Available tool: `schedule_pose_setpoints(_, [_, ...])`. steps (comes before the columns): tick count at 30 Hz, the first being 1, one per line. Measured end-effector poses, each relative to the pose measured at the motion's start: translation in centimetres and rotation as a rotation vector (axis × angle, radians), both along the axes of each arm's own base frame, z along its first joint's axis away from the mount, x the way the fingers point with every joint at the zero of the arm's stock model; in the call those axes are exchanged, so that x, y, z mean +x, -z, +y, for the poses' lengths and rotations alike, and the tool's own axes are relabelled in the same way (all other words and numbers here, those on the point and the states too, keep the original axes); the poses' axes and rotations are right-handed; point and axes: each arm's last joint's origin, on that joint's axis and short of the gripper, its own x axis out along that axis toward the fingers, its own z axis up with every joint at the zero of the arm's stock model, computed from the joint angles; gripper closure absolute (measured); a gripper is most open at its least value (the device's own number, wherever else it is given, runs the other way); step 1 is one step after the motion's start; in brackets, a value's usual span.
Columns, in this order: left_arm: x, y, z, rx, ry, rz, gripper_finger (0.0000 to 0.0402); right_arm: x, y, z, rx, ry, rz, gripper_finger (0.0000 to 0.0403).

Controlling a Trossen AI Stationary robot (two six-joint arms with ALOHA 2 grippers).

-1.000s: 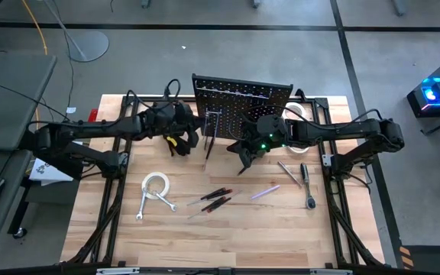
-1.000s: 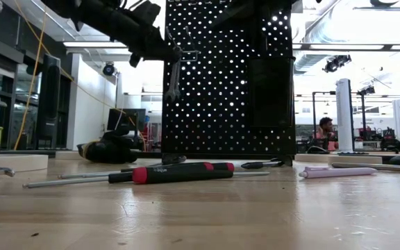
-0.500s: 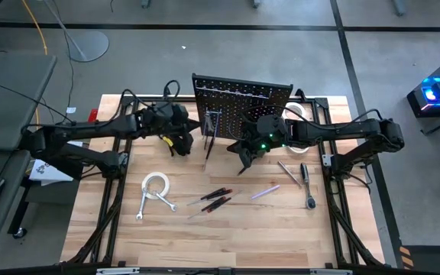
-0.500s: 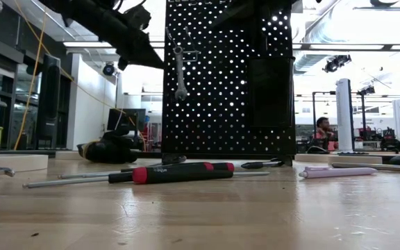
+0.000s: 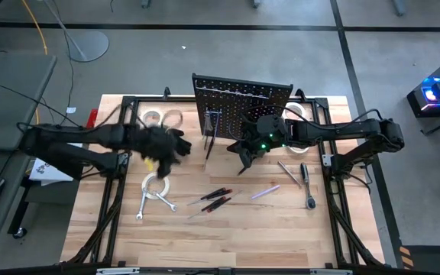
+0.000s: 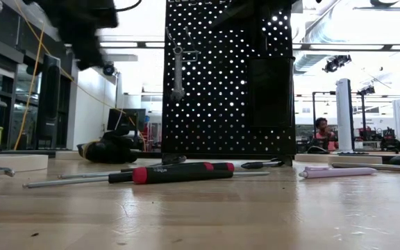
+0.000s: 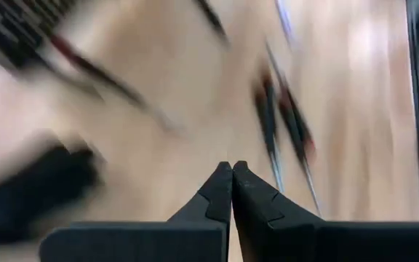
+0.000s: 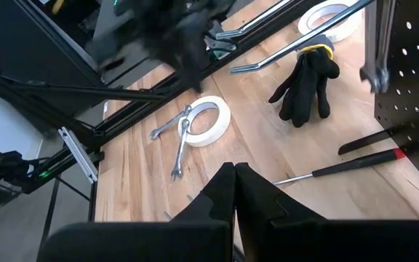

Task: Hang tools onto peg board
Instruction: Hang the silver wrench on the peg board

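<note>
The peg board [image 5: 241,90] stands upright at the table's far middle. A silver wrench [image 6: 178,69] hangs on its front by its upper end. My left gripper [image 7: 231,166], blurred in the high view [image 5: 170,147], is shut and holds nothing. It hovers left of the board, above a white tape roll [image 5: 156,186]. My right gripper [image 5: 243,165] hangs shut and empty in front of the board. On the table lie red-handled screwdrivers [image 5: 214,198], a purple pen [image 5: 264,192], a ratchet [image 5: 306,183] and wrenches [image 5: 155,205].
More tape rolls lie at the far left [image 5: 163,118] and beside the board's right end [image 5: 296,111]. A black glove [image 8: 304,84] lies left of the board. Bare wood stretches along the table's near edge [image 5: 220,244].
My left gripper has drawn back from the peg board toward the table's left and near side and has tipped downward. The wrench it was beside stays hanging on the board.
</note>
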Motion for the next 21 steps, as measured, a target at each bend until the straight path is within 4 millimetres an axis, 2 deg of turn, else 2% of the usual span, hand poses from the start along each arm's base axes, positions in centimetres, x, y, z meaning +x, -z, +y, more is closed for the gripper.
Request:
schedule_pose_setpoints(4, [-1.0, 1.1, -3.5, -0.01, 0.179, 0.155, 0.0401, 0.0, 0.0, 0.0, -0.008, -0.006, 0.0, 0.0403])
schedule_pose_setpoints(9, [-0.4, 2.6, -6.6, 0.039, 0.353, 0.235, 0.0379, 0.0, 0.0, 0.0, -0.008, -0.006, 0.0, 0.0403])
schedule_pose_setpoints(15, [0.5, 5.7, -9.3, 0.112, 0.46, 0.391, 0.0296, 0.0, 0.0, 0.0, -0.007, -0.008, 0.004, 0.0403])
schedule_pose_setpoints(21, [1.8, 8.3, -11.3, 0.126, 0.487, 0.436, 0.0212, 0.0, 0.1, 0.0, -0.011, -0.01, 0.008, 0.0403])
